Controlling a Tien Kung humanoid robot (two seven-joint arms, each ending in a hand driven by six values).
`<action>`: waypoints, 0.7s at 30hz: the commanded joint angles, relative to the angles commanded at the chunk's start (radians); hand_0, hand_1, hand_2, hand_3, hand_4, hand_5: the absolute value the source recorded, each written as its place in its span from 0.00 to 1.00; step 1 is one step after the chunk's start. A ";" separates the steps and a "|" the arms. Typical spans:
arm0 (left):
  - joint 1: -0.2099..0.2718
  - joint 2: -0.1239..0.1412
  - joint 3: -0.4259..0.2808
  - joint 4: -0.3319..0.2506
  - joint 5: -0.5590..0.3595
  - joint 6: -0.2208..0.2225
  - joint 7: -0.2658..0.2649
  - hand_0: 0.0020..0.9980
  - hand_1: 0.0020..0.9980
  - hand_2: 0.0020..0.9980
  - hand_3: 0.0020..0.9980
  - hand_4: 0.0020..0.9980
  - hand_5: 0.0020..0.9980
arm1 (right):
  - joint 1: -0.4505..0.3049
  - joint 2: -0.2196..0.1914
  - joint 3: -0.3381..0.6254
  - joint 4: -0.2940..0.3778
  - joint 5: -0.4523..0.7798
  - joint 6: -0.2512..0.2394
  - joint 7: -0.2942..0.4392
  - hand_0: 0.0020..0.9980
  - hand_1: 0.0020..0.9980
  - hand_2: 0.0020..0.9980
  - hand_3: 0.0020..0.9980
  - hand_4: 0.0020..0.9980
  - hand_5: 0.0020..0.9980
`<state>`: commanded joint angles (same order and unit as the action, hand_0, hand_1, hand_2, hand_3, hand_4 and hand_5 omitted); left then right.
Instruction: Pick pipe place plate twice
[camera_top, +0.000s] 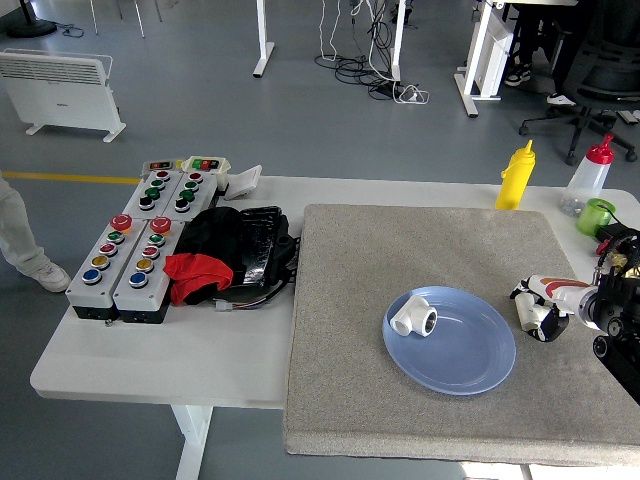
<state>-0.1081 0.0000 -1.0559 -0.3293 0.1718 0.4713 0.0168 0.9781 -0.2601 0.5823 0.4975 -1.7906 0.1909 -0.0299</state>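
Resting at 3 o'clock on the grey mat (400, 400), robot's right hand (545, 305) has fingers curled round a white pipe fitting (527, 312), just off the blue plate (460, 360) rim. Second white pipe elbow (413, 317) lies on plate at its 10 o'clock. Button boxes (135, 255) & black bag (240, 250) sit at table's 9 o'clock.

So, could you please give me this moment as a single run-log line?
stage: second pick | right hand: shut on second pipe fitting, beside blue plate | first pipe fitting: on plate | left hand: not in view
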 joint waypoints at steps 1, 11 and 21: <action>0.000 0.000 0.000 0.000 0.000 0.000 0.000 0.63 0.64 0.66 0.72 0.49 1.00 | -0.001 -0.002 0.002 0.001 0.000 0.000 0.001 0.35 0.52 0.63 0.72 0.63 0.00; -0.002 0.000 -0.002 0.000 0.006 0.001 0.004 0.63 0.64 0.66 0.72 0.49 1.00 | -0.011 -0.028 0.056 0.044 -0.016 0.002 0.003 0.32 0.50 0.62 0.71 0.64 0.02; 0.006 0.000 -0.004 -0.001 0.010 0.002 0.008 0.63 0.64 0.66 0.72 0.49 1.00 | -0.037 -0.069 0.173 0.197 -0.051 0.004 -0.015 0.32 0.49 0.61 0.70 0.61 0.00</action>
<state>-0.1024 0.0000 -1.0603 -0.3305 0.1818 0.4736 0.0252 0.9407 -0.3292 0.7552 0.6944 -1.8413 0.1947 -0.0453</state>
